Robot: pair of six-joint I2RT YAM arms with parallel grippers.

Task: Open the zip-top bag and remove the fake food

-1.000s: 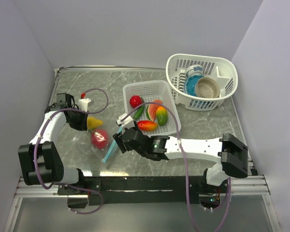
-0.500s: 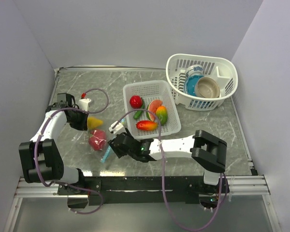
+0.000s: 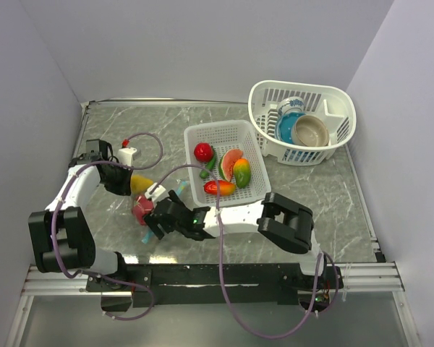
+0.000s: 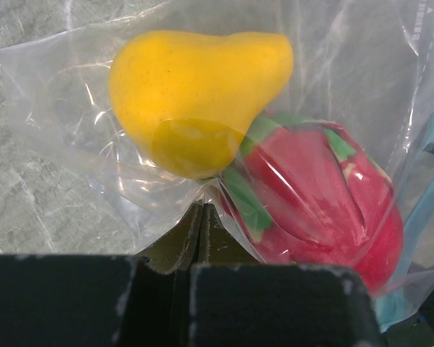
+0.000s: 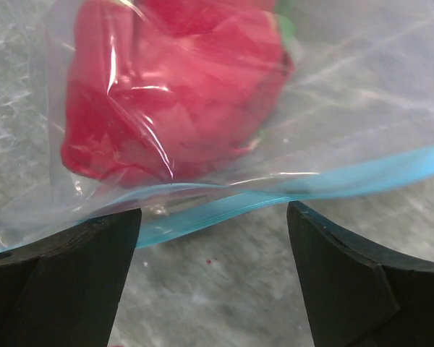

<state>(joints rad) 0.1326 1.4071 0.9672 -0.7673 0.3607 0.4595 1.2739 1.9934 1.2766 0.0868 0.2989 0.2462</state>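
Observation:
The zip-top bag (image 3: 141,199) lies at the left of the table, with its teal zip strip (image 5: 275,194) at its right edge. Inside are a yellow pear (image 4: 195,94) and a red fruit with green leaves (image 4: 318,195). My left gripper (image 4: 202,210) is shut on a pinch of the bag's clear plastic at the end away from the strip; it shows in the top view (image 3: 123,181). My right gripper (image 5: 213,220) is open with the zip strip between its fingertips, low over the table; it shows in the top view (image 3: 154,219). The red fruit (image 5: 173,94) sits just left of the strip.
A white rectangular basket (image 3: 195,134) right of the bag holds several more toy fruits. A round white basket (image 3: 264,94) with a blue and a tan bowl stands at the back right. A small white camera with a red plug sits on the left gripper.
My right arm has swung left across the table, bringing its open gripper up to the bag's zip strip. The left gripper has stayed shut on the bag.

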